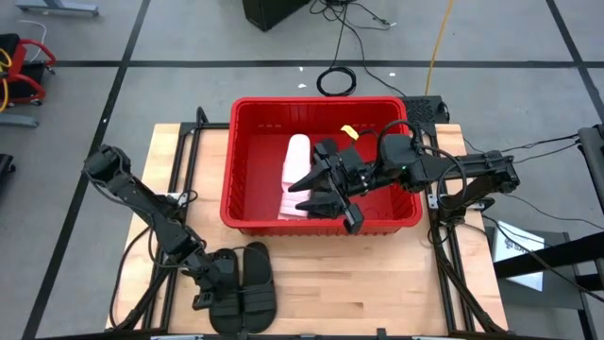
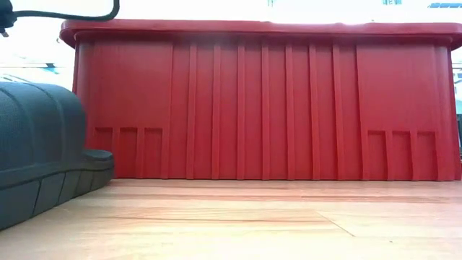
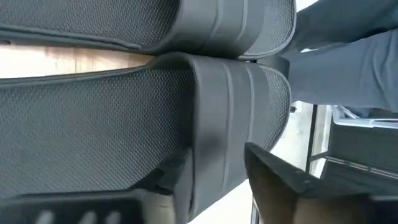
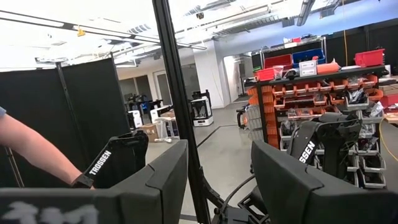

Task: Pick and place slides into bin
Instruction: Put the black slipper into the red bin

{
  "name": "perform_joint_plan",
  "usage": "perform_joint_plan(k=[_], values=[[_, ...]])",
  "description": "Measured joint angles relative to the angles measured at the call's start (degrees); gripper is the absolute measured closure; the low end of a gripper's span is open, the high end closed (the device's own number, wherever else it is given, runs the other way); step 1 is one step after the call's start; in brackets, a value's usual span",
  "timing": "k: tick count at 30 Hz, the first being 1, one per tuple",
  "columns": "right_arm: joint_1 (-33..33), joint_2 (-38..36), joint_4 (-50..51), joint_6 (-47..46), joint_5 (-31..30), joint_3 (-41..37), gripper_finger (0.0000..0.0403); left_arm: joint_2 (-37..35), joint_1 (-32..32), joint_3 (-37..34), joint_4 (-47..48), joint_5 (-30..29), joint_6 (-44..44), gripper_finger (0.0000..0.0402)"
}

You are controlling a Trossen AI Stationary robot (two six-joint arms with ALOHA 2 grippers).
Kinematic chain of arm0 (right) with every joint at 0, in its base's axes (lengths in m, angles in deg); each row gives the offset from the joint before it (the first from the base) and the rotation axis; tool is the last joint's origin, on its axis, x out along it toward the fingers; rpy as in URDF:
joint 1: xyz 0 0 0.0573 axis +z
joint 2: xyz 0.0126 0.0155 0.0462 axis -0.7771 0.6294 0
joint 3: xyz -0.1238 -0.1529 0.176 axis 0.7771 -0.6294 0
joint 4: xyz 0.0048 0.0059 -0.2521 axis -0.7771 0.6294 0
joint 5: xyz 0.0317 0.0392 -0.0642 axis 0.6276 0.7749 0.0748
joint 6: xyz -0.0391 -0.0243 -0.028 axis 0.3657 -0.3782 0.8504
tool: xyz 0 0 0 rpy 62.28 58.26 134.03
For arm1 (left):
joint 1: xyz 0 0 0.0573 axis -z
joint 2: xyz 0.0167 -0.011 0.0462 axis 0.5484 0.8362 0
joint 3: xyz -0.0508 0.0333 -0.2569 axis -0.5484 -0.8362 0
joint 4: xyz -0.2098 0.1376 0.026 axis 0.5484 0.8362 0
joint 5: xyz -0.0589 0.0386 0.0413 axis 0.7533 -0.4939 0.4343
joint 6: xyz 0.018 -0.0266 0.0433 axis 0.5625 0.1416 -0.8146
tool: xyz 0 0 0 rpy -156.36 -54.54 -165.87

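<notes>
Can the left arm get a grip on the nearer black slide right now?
Probably yes. The left gripper is already down at the black slide on the table, jaws straddling its edge, with nothing in between. The second black slide lies alongside, not blocking.

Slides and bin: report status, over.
Left gripper closing around black slides at table's near edge. Right gripper open above bin. White slide inside. Nothing obstructing.
</notes>
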Motion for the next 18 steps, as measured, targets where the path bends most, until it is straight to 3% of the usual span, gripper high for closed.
perform_joint_plan(k=[8, 18], values=[[-0.01, 0.0, 0.0, 0.1, -0.02, 0.0, 0.0236, -0.02, 0.0, -0.05, -0.02, -0.17, -0.5, 0.0388], [0.01, 0.0, 0.0, 0.19, -0.02, 0.0, 0.0236, -0.04, 0.0, -0.04, -1.22, 2.65, 1.43, 0.0397]])
